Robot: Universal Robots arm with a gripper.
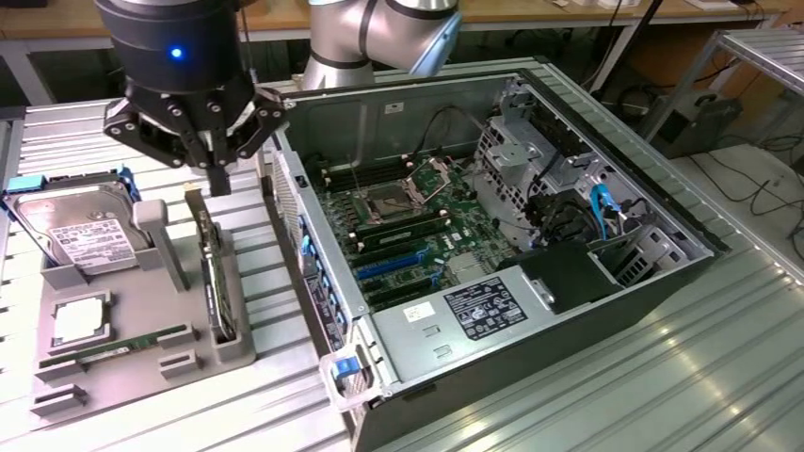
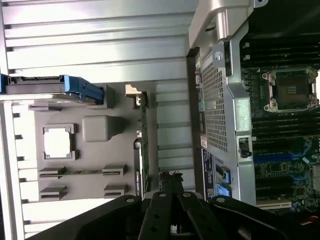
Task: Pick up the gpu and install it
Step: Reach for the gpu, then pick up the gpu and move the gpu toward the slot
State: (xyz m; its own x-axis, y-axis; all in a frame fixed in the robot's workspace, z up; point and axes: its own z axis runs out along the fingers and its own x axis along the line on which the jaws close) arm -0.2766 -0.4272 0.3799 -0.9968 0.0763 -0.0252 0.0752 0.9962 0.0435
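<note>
Left to right in the exterior view: a hard drive [image 1: 82, 235] lies at the far left of the gray tray [image 1: 120, 381]. The gpu [image 1: 217, 282] stands on edge in the tray's right-hand slot. The gripper [image 1: 221, 179], fingers closed and empty, hangs above that slot's far end. The open computer case [image 1: 377, 118] sits just beside the tray.

"What's the arm doing?"

"The gripper [image 1: 220, 181] hangs over the grey tray [image 1: 233, 353], fingers pinched together and empty, tips close above the gpu [image 1: 217, 282]. The gpu stands on edge in its slot."

"Anything else in the tray?"

"The hard drive [image 1: 78, 235] is propped at the exterior view's left, and the memory stick [image 1: 120, 350] stands on edge nearer the front."

"And the case?"

"The case [image 1: 377, 118] lies open on the ribbed table [image 1: 603, 377], just beside the tray, with the motherboard [image 1: 402, 226] exposed."
</note>
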